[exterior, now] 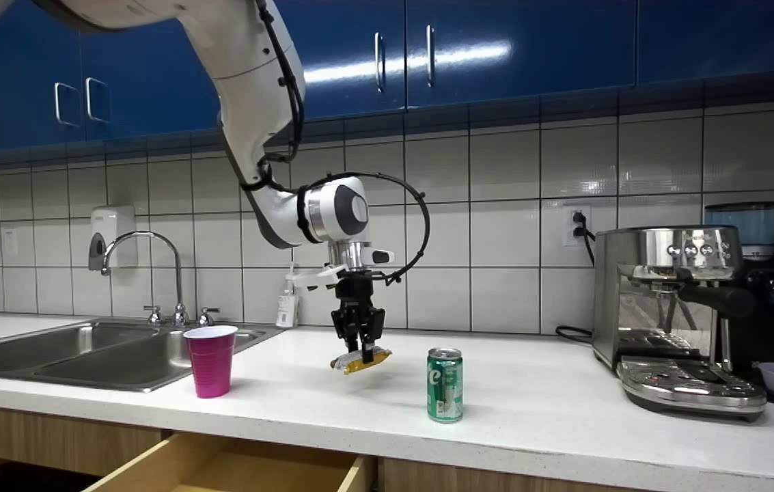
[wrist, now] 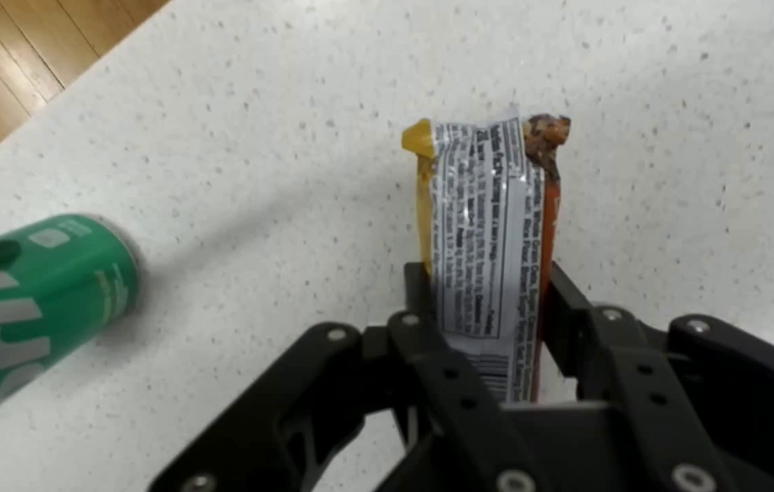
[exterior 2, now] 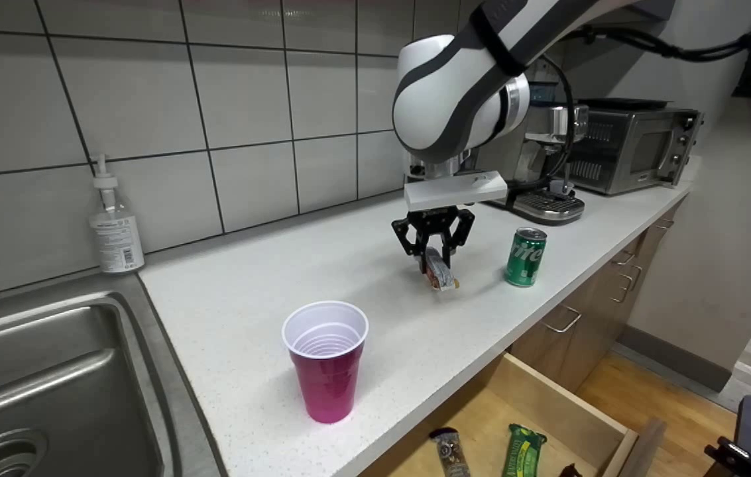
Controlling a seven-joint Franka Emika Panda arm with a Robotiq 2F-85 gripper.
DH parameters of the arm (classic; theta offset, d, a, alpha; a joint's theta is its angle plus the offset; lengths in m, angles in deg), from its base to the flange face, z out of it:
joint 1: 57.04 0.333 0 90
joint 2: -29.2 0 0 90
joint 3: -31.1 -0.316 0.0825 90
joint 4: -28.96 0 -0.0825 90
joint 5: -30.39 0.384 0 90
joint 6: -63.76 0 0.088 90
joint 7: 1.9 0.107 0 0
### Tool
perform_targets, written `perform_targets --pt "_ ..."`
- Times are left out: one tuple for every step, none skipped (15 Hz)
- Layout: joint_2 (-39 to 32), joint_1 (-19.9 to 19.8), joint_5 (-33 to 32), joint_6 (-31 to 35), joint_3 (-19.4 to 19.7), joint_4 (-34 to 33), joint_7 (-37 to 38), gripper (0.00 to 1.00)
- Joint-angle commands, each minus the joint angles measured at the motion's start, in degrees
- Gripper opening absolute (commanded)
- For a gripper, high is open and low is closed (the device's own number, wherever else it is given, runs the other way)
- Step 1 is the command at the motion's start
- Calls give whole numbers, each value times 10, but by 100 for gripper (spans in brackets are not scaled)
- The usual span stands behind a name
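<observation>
A snack bar [wrist: 486, 232] in a yellow and orange wrapper, its pale printed back facing the camera, is pinched between the two black fingers of my gripper [wrist: 489, 294]. The fingers press its long edges, and its near end passes out of sight under the gripper body in the wrist view. In both exterior views the bar [exterior 2: 440, 273] is off the white counter [exterior: 509, 383], with a soft shadow below it. My gripper [exterior: 361, 352] points downward. Nearest to it stands a green soda can [exterior: 445, 386], upright, which shows at the left of the wrist view.
A magenta cup [exterior 2: 327, 387] stands upright near the sink [exterior: 120, 355]. Below the counter edge a wooden drawer [exterior 2: 567, 397] is pulled out, holding a green wrapped bar [exterior 2: 524, 450] and a brown one [exterior 2: 451, 454]. A coffee machine [exterior: 673, 314] and a soap bottle [exterior 2: 115, 232] stand along the wall.
</observation>
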Motion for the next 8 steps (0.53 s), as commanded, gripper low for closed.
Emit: perform_targets --pt "74 21 -16 23 -1 100 43 16" --pt "86 27 -18 25 -2 119 53 16" --pt "100 33 -18 28 -3 140 66 16" --pt "111 37 -20 30 -5 157 78 16" --pt "125 41 -22 34 -7 177 91 16" --pt "138 45 -24 38 -9 196 105 16" --pt "149 48 -26 41 -12 213 119 16" --pt "162 51 -30 42 -16 230 135 16"
